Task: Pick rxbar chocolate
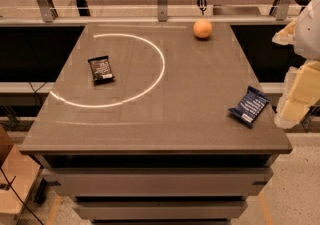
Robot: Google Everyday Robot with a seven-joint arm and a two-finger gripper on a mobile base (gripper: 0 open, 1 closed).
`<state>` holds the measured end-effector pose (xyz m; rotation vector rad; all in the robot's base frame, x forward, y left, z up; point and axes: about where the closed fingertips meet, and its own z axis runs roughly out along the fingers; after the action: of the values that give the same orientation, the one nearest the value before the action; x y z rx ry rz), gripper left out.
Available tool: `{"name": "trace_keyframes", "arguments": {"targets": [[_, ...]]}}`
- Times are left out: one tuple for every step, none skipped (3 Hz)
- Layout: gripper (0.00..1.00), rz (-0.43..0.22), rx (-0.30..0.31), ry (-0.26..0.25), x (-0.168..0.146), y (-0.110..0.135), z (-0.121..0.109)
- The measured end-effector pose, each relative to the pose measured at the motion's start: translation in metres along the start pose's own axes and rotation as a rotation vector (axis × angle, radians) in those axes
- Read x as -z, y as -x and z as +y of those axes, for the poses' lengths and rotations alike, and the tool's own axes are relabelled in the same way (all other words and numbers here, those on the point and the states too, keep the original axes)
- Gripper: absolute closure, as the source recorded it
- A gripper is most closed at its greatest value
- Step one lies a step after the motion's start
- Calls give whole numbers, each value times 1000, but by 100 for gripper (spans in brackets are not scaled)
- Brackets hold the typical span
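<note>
Status: early stage; judged from the view, the pick has not begun.
Chocolate bar (101,69): black wrapper with white print, lying flat on the left half of the table (165,124), toward its far side. Nothing touches it.
Gripper (295,104): pale, blocky parts at the right edge of the table, off the tabletop and beside the middle of that edge. It is well apart from the chocolate bar.
Grip state: cannot tell whether released or clenched. It is not on the chocolate bar.
Blue bar (249,105): lies askew on the front-right part of the table, on the side nearest the gripper. Not the target.
Orange (202,28): rests at the far edge of the table, right of centre. Not the target.
Light arc (159,54): a white curved line on the left half of the table; the chocolate bar lies inside the curve.
Done: nothing of the pick itself. The chocolate bar rests on the table, unheld.
Left: by estimate, the whole sequence. The gripper must cross the table to its left half, descend over the chocolate bar, close on it and lift.
Caution: the blue bar lies closer to the gripper than the target and should be passed over.
</note>
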<state>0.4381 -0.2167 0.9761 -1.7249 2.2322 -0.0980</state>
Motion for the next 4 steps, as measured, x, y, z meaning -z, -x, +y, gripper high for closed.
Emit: {"name": "trace_keyframes", "arguments": {"targets": [[0,0,0,0,0,0,0],[0,-27,5,3,0,1,-1],[0,-129,31,18,-4,16,1],[0,-272,76,37,-8,45,6]]}}
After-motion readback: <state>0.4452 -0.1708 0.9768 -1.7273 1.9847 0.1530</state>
